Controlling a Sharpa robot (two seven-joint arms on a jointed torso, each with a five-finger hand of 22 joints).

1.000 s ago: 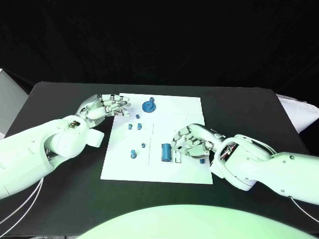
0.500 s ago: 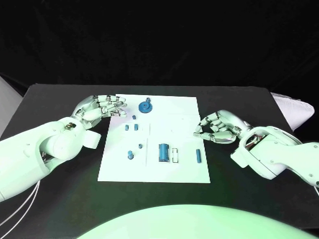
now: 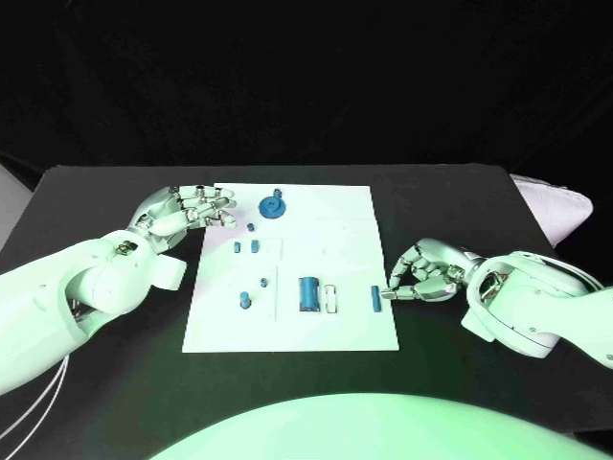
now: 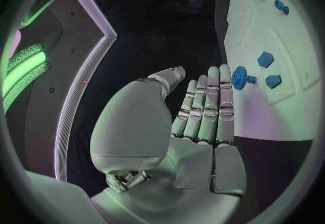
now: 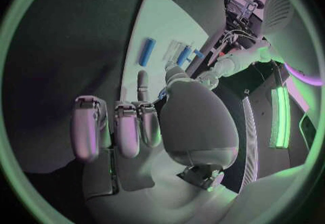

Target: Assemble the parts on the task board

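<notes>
Several small blue parts (image 3: 309, 292) lie on task board (image 3: 348, 206), mid-table; look light, rigid, slick: pinch across sides. Right hand (image 3: 424, 273) at board's right edge, fingers curled, hold unclear. Left hand (image 3: 182, 209) at far-left corner, fingers loosely apart, holding nothing.

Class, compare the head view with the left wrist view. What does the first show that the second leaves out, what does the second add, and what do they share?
Head view: the whole task board with all four edges, and the left hand from its back.
Left wrist view: that hand's inner side, fingers straight and side by side, holding nothing.
Both: the round blue part close to the left hand, two small blue parts beside it, the large blue cylinder, and the right hand across the board.
</notes>
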